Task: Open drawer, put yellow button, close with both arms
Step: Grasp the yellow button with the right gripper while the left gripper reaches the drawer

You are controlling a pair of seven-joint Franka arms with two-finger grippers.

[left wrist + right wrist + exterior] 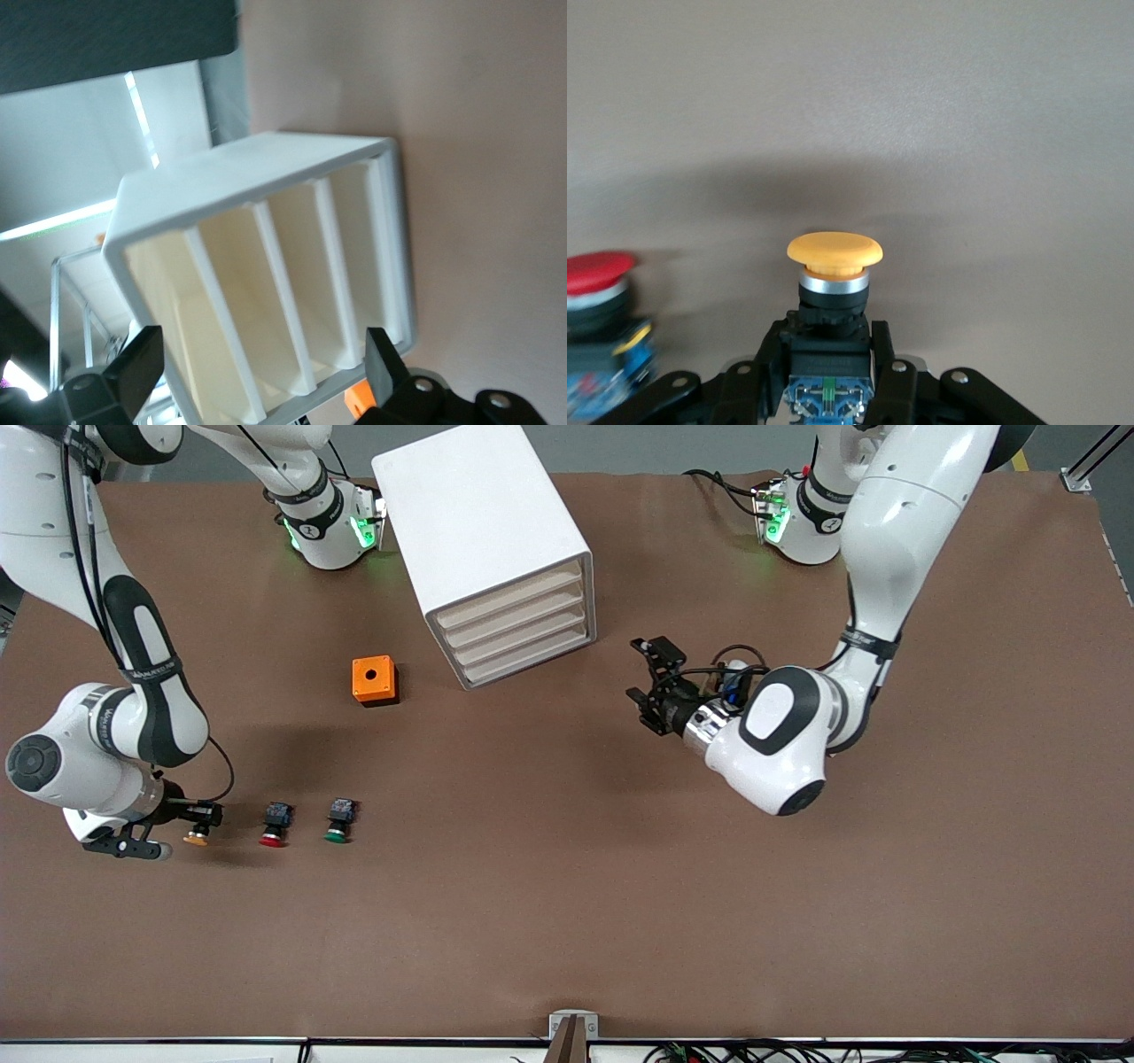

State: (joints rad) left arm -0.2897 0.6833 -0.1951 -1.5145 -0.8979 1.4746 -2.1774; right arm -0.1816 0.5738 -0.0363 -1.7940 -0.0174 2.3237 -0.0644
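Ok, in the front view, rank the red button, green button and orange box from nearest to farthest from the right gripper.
From the right gripper, shut on the yellow button:
1. Red button, beside the yellow one.
2. Green button, next in the row.
3. Orange box, by the drawer unit.

A brown table [567, 921] fills the room, with grey floor [673, 447] along its top edge.

Three push buttons lined up on the desk [567, 921]: one yellow button [197, 837], one red button [275, 825], one green button [339, 821]. One orange box [374, 680] sat there, one white drawer cabinet [492, 545] with four drawers, and two arms, one pincer apiece.
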